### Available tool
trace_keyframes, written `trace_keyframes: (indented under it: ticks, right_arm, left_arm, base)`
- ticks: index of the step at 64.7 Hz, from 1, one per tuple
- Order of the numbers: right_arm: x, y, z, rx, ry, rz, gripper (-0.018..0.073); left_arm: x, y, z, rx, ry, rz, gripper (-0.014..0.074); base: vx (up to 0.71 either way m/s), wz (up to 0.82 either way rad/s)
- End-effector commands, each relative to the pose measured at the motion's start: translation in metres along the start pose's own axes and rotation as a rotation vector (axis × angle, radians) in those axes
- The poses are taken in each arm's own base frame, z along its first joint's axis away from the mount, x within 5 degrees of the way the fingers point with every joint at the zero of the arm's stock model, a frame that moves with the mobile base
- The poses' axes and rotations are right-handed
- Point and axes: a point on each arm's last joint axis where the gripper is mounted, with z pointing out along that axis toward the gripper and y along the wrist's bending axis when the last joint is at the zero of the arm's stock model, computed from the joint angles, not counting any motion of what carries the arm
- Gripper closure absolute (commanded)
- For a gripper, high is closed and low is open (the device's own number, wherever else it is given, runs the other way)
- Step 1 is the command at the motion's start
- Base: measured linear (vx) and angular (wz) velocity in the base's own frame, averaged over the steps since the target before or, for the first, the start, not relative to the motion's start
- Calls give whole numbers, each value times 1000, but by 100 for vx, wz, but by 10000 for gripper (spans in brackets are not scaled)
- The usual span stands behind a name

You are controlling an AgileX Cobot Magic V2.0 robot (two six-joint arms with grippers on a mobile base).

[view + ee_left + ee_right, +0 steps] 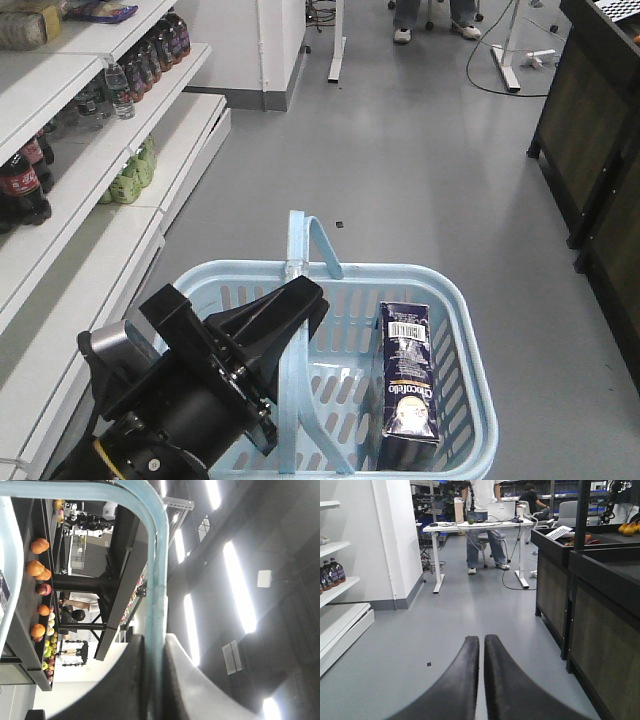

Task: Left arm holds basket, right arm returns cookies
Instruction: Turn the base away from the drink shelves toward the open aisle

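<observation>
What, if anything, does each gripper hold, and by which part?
The left gripper grips the light blue plastic basket by its two thin swing handles. The right gripper is shut, holding nothing.

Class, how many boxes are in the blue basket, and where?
1. The cookie box is by the right wall of the basket. The left arm covers the basket's left part, so others may be hidden.

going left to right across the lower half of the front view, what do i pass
white shelves, left arm, cookies, right wall of the basket, dark cabinet
</observation>
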Motion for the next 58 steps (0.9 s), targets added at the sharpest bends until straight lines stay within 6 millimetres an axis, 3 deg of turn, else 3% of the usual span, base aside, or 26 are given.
trace_keyframes:
  ticks: [1,58]
  right_arm:
    - [0,0,0,-2,-55,-12,565]
    - [0,0,0,-2,-55,-12,565]
  left_arm:
    - [4,-37,-2,305,13,-17,599]
    - [4,-37,-2,305,13,-17,599]
  base:
    - [7,-13]
    - [17,-8]
